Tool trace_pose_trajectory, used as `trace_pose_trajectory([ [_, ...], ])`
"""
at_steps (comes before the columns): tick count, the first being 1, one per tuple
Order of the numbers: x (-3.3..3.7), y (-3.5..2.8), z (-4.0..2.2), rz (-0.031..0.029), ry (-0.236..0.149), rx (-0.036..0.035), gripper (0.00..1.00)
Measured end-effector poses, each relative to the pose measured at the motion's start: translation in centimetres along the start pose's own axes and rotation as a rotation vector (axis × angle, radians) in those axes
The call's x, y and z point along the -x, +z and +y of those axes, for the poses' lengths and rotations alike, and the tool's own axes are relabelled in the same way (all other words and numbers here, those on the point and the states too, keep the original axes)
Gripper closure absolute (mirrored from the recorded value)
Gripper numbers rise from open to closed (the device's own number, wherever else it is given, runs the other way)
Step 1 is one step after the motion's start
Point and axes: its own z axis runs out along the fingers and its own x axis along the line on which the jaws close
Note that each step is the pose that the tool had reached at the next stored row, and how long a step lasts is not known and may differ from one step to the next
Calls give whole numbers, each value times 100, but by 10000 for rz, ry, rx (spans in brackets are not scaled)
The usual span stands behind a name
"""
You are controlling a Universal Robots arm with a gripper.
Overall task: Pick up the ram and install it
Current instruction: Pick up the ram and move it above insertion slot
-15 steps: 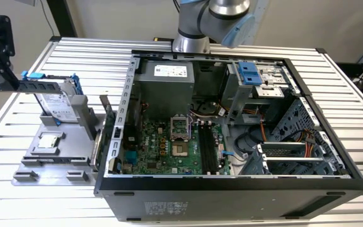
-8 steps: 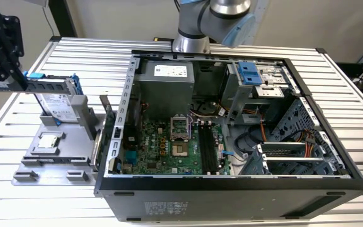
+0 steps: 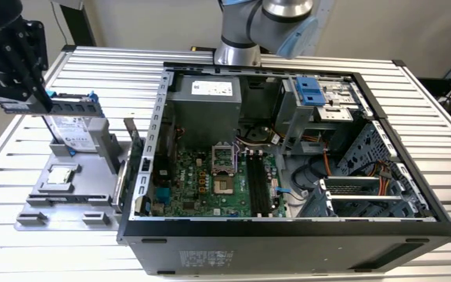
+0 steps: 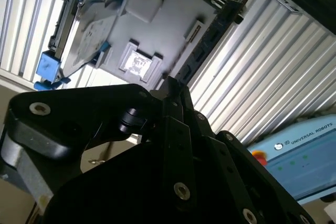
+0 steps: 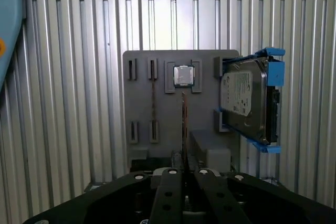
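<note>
The gripper [image 3: 36,97] hung at the exterior view's left, over the far end of the grey fixture [image 3: 84,202]; its jaws were clenched on the ram [image 3: 73,108], which lay level in the exterior view. In the first wrist view the ram [image 5: 184,124] showed edge-on as a thin line running out from between the fingers [image 5: 167,178]. The ram was thus outside the open computer case [image 3: 288,226], to its left, beside the upright hard drive [image 3: 75,132] in its blue bracket. The drive's face bore a white label, its print too small to make out; the small square chip [image 3: 59,176] sat in its pocket nearer on the fixture. Inside the case a white sticker marked the power supply [image 3: 206,106]; everything stood on the slatted metal table [image 3: 429,117].
</note>
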Motion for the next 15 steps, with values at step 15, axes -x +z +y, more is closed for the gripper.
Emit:
trace_pose_trajectory([
  [15, 17, 2, -480, 0, 0, 0, 100],
])
